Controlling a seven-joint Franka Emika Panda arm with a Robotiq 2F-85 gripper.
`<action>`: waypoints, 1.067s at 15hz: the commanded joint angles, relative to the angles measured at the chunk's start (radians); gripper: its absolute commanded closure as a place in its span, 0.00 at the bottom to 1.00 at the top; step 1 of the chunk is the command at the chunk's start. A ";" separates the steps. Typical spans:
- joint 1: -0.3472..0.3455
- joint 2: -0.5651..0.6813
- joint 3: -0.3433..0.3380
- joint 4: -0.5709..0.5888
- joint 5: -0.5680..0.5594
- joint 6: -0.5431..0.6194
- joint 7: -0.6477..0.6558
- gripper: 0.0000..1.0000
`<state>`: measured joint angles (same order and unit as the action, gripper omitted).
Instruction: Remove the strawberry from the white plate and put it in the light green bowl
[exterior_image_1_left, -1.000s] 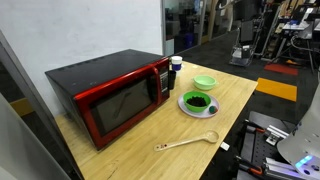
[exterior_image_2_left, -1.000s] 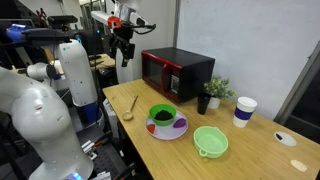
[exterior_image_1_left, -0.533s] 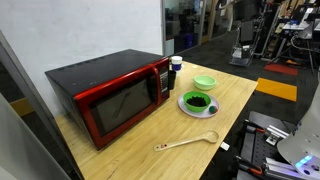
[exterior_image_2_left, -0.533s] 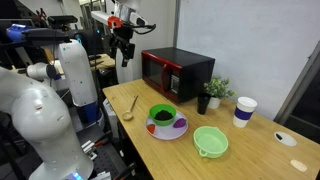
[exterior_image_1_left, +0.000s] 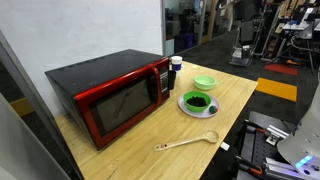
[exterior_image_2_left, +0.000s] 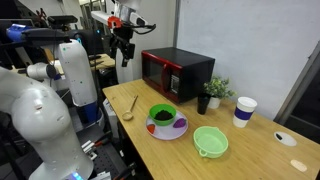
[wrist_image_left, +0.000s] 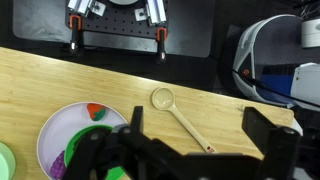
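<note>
The white plate (wrist_image_left: 62, 125) lies at the left of the wrist view, with the strawberry (wrist_image_left: 96, 111), a small red lump, near its upper edge. A vivid green bowl (exterior_image_2_left: 161, 116) stands on the plate (exterior_image_2_left: 172, 134). The light green bowl (exterior_image_2_left: 210, 141) sits just beyond the plate on the table and also shows in an exterior view (exterior_image_1_left: 204, 83). My gripper (exterior_image_2_left: 123, 52) hangs high above the table's end near the wooden spoon. In the wrist view my gripper (wrist_image_left: 200, 135) is open and empty, its dark fingers wide apart over the spoon's handle.
A wooden spoon (wrist_image_left: 180, 115) lies on the table under my gripper. A red microwave (exterior_image_2_left: 177, 72) stands at the back, with a dark cup (exterior_image_2_left: 203, 103), a small plant (exterior_image_2_left: 216, 92) and a paper cup (exterior_image_2_left: 243, 111) beside it. A robot body (exterior_image_2_left: 45, 110) stands off the table's end.
</note>
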<state>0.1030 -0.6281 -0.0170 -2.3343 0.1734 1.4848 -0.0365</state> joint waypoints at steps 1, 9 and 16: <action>-0.022 0.001 0.016 0.003 0.007 -0.004 -0.010 0.00; -0.022 0.001 0.016 0.003 0.007 -0.004 -0.010 0.00; -0.099 0.059 -0.040 -0.085 -0.114 0.218 -0.050 0.00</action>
<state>0.0605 -0.6144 -0.0249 -2.3697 0.1108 1.5851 -0.0382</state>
